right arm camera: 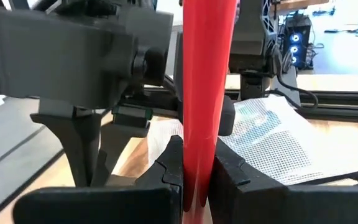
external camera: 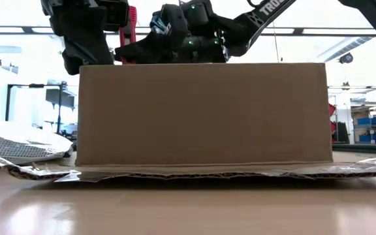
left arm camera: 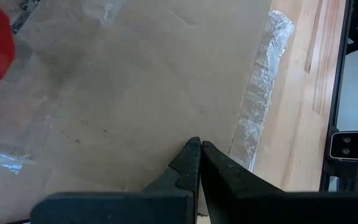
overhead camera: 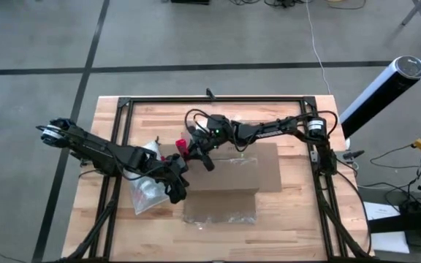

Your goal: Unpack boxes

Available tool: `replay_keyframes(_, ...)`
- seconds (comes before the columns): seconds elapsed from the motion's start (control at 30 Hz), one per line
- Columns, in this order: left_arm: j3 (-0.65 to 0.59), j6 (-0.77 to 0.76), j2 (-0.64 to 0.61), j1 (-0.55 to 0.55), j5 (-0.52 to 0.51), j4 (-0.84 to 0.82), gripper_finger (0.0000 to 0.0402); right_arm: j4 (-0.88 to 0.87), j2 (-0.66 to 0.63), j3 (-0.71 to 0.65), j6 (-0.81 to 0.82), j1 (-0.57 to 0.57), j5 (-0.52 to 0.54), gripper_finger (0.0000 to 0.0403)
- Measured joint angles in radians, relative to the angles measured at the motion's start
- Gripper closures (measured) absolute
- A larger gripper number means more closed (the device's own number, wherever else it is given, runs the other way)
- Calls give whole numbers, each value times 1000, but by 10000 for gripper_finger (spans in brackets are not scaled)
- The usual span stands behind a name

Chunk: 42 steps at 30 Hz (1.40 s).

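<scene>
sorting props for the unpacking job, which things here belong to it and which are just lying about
In the job:
cardboard box
red utility knife, held in the right gripper
left gripper, shut over the box

Lying about:
zip pouch on the table

translucent pouch (overhead camera: 146, 194), red knife (right arm camera: 205, 93), table (overhead camera: 298, 219)

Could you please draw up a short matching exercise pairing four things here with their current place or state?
Things:
1. cardboard box
2. red utility knife
3. left pincer
4. zip pouch

States:
A. shut, empty, over the box top
B. clamped in the right pincer
C. flaps spread flat on the table
D. lying beside the box

Pairs: 1-C, 2-B, 3-A, 4-D
</scene>
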Motion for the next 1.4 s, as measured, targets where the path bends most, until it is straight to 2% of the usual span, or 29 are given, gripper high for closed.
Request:
replay_keyframes(0.17,0,0,0,0,-5,0,402,-14,0,0,-26,9,53,385)
replay_keyframes(1.4,-1,11,0,0,-5,3,401,-116,-17,16,-91,-3,84,385)
